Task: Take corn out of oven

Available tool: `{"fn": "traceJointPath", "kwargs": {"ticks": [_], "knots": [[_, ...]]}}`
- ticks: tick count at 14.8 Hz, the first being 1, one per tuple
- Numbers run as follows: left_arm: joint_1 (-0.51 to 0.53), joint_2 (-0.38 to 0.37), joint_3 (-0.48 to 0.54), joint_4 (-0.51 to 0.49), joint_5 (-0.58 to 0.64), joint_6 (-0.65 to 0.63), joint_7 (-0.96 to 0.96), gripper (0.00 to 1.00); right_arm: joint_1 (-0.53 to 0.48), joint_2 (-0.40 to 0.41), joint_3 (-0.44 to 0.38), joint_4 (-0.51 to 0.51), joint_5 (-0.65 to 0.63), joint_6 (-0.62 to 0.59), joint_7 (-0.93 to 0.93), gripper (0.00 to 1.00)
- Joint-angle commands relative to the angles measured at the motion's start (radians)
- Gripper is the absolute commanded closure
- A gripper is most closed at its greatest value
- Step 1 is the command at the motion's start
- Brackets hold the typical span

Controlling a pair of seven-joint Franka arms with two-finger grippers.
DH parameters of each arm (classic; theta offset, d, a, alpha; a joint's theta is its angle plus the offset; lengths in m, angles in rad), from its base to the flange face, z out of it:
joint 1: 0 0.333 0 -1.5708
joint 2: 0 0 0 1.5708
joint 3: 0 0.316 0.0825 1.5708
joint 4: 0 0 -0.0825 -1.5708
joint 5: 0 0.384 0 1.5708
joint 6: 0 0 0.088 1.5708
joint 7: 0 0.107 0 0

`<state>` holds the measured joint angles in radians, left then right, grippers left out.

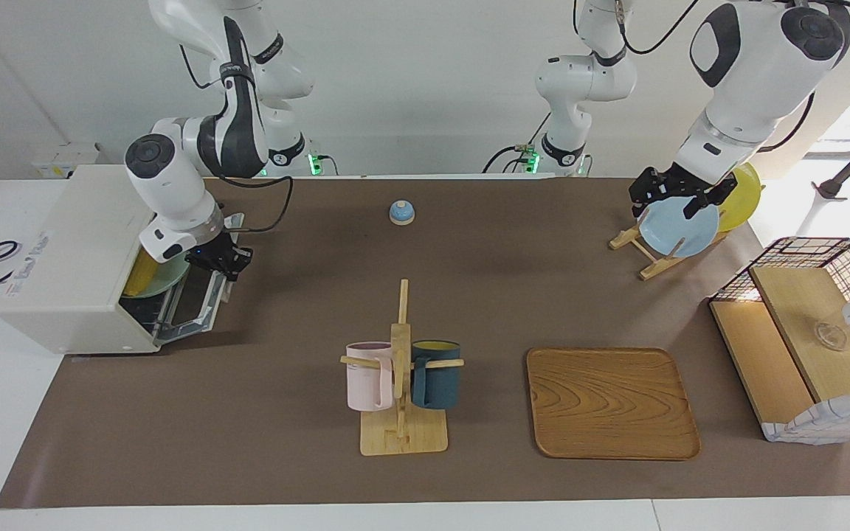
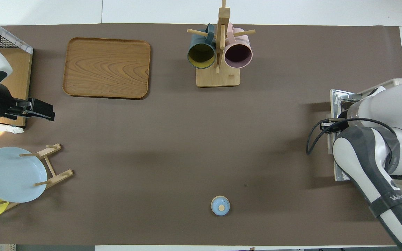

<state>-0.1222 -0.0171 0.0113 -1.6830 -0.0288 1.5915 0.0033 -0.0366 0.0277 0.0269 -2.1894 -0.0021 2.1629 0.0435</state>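
Note:
The off-white oven (image 1: 78, 243) stands at the right arm's end of the table, its glass door (image 1: 196, 310) swung most of the way down. Inside, the yellow corn (image 1: 142, 271) lies on a pale green plate (image 1: 168, 279). My right gripper (image 1: 222, 264) is shut on the door's handle at its upper edge. In the overhead view the right arm covers most of the oven (image 2: 393, 85), the corn and the gripper. My left gripper (image 1: 679, 195) waits open in the air by the plate rack, holding nothing.
A blue bell (image 1: 401, 212) sits mid-table near the robots. A mug rack (image 1: 401, 369) with two mugs and a wooden tray (image 1: 612, 402) lie farther out. A plate rack holds a blue plate (image 1: 679, 228) and a yellow one (image 1: 742, 195). A wire basket (image 1: 809, 332) stands at the left arm's end.

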Motion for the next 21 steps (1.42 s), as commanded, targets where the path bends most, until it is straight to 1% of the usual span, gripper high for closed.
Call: {"fn": "traceJointPath", "kwargs": {"ticks": [1, 5, 13, 14, 16, 17, 19, 20, 21], "knots": [[0.009, -0.006, -0.004, 0.005, 0.0, -0.001, 0.009, 0.0, -0.006, 0.009, -0.019, -0.059, -0.021, 0.11, 0.013, 1.0], [0.009, -0.006, -0.004, 0.005, 0.0, -0.001, 0.009, 0.0, -0.008, 0.034, -0.019, -0.096, -0.021, 0.179, 0.015, 1.0], [0.009, -0.006, -0.004, 0.005, 0.0, -0.001, 0.009, 0.0, -0.006, 0.098, -0.016, -0.102, 0.03, 0.206, 0.024, 1.0], [0.009, -0.006, -0.004, 0.005, 0.0, -0.001, 0.009, 0.0, -0.002, 0.103, -0.012, -0.102, 0.056, 0.218, 0.024, 1.0], [0.009, -0.006, -0.004, 0.005, 0.0, -0.001, 0.009, 0.0, 0.044, 0.107, -0.012, -0.098, 0.091, 0.235, 0.041, 1.0], [0.009, -0.006, -0.004, 0.005, 0.0, -0.001, 0.009, 0.0, 0.055, 0.109, -0.012, -0.092, 0.096, 0.233, 0.068, 1.0], [0.009, -0.006, -0.004, 0.005, 0.0, -0.001, 0.009, 0.0, 0.114, 0.113, -0.012, -0.061, 0.097, 0.213, 0.128, 1.0], [0.009, -0.006, -0.004, 0.005, 0.0, -0.001, 0.009, 0.0, 0.133, 0.106, -0.012, -0.043, 0.097, 0.177, 0.162, 1.0], [0.009, -0.006, -0.004, 0.005, 0.0, -0.001, 0.009, 0.0, 0.147, 0.095, -0.012, -0.008, 0.096, 0.113, 0.179, 1.0]]}}
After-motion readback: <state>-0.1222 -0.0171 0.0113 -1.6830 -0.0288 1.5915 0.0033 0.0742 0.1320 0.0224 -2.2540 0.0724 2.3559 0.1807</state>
